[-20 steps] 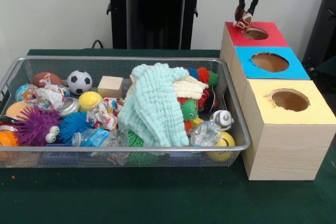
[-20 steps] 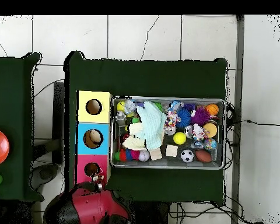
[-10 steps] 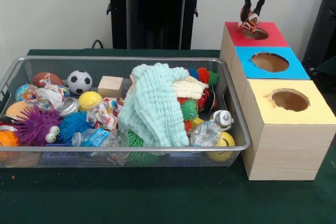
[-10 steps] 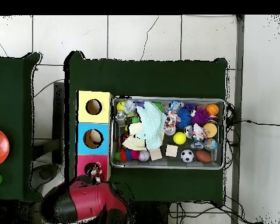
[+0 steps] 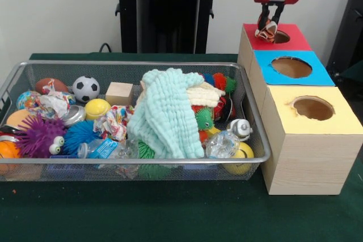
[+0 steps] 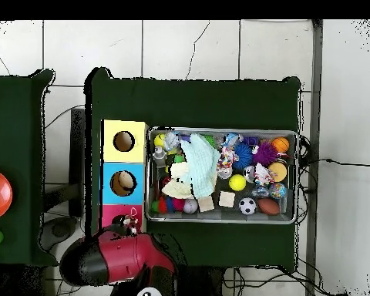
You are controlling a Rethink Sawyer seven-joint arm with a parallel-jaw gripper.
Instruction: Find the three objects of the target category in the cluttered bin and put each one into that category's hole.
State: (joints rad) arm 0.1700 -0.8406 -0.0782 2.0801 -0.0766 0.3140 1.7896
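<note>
claw [image 5: 267,27] gripping striped plush [image 5: 265,28] over red hole [image 5: 281,37], no legible txt

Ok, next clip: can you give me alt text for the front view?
The red gripper holds a small orange-and-white striped plush just above the hole in the red-topped box, at the far end of a row with blue-topped and yellow-topped boxes. To their left, a wire-mesh bin holds balls, spiky toys and a pale green cloth.
</note>
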